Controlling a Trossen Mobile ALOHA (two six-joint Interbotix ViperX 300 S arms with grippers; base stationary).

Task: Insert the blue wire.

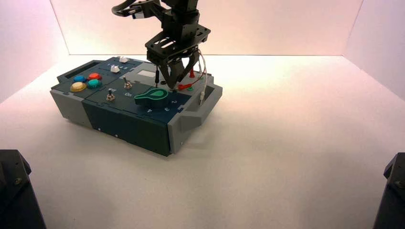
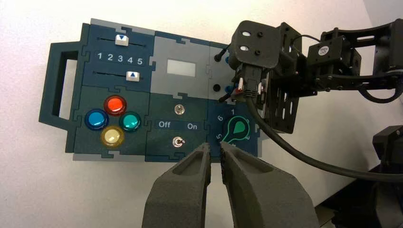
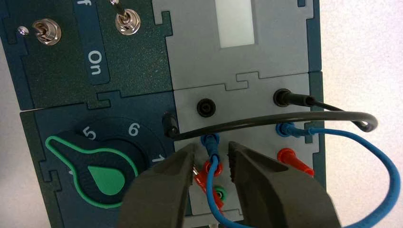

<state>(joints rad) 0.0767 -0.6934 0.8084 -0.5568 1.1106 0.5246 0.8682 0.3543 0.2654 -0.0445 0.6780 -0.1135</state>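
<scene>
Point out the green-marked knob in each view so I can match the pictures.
High view: left of the picture's centre, on the box near its front edge, with the knob beside the word On.
Left wrist view: past the word On from the four coloured buttons.
Right wrist view: beside the grey panel of wire sockets, near numbers 5 and 6.
Shared landmark: the two metal switches.

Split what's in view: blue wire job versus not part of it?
For the job:
- blue wire
- right gripper, open over the blue plug

Not part of it:
- black wire
- red plug
- green knob
- left gripper, idle
</scene>
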